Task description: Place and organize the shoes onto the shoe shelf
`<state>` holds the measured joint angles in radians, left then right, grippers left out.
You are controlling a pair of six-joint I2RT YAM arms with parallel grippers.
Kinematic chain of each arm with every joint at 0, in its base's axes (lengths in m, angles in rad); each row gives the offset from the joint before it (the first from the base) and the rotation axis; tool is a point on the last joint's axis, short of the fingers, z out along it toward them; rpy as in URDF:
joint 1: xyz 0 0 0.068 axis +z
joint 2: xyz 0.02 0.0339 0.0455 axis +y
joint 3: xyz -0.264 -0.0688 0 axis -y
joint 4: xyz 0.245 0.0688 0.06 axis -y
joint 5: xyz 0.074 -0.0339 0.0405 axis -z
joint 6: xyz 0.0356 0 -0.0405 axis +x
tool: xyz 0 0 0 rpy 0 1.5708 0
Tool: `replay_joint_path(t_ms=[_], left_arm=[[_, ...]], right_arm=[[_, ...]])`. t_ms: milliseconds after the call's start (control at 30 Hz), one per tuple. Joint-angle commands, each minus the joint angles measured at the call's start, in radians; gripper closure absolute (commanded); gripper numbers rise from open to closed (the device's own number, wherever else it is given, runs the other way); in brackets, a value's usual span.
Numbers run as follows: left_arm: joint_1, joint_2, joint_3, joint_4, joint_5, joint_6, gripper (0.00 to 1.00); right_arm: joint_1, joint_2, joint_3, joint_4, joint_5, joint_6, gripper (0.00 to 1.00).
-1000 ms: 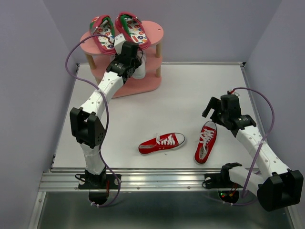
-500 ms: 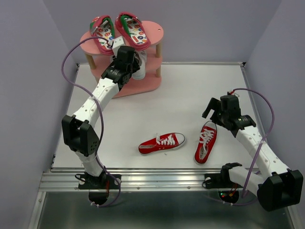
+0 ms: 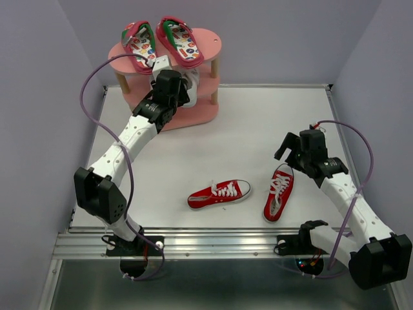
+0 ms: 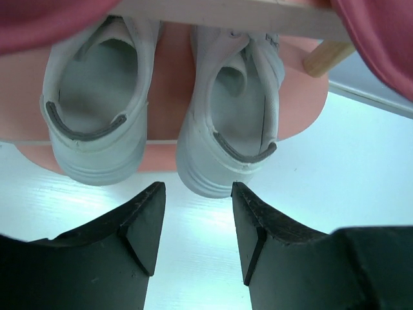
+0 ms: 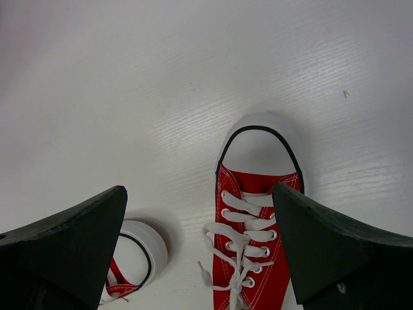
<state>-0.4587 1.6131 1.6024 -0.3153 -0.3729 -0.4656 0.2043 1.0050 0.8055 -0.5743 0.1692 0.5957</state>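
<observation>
The pink shoe shelf stands at the table's far left. Two red flip-flops lie on its top board. Two white sneakers sit side by side on a lower pink board, heels toward my left gripper. My left gripper is open and empty just behind the right sneaker's heel; in the top view it is at the shelf's front. Two red sneakers lie on the table. My right gripper is open above the toe of one red sneaker.
The toe of the other red sneaker shows at the lower left of the right wrist view. A wooden shelf post stands right of the white sneakers. Grey walls enclose the table on the left, back and right.
My left arm's elbow has swung left and down while its gripper stayed at the shelf front. The right arm and the red sneakers have barely moved.
</observation>
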Motion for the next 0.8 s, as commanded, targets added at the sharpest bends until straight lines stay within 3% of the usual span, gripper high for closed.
replay_joint_path(t_ms=[0,433,567,767], left_arm=[[-0.032,-0.102,-0.05,0.041,-0.011,0.042,0.44],[-0.146,-0.384,-0.304,0.062,0.015,0.186,0.44],[-0.192,-0.44,-0.375,-0.048,0.127,0.255,0.44],[-0.327,-0.398,-0.475,-0.212,0.222,0.297,0.42]], right_arm=[[-0.002,-0.029,-0.008,-0.001,0.015,0.015,0.0],[-0.002,-0.045,-0.009,-0.009,0.023,0.019,0.0],[-0.002,-0.049,-0.014,-0.006,0.023,0.021,0.0],[-0.002,-0.052,-0.028,0.005,0.019,0.024,0.0]])
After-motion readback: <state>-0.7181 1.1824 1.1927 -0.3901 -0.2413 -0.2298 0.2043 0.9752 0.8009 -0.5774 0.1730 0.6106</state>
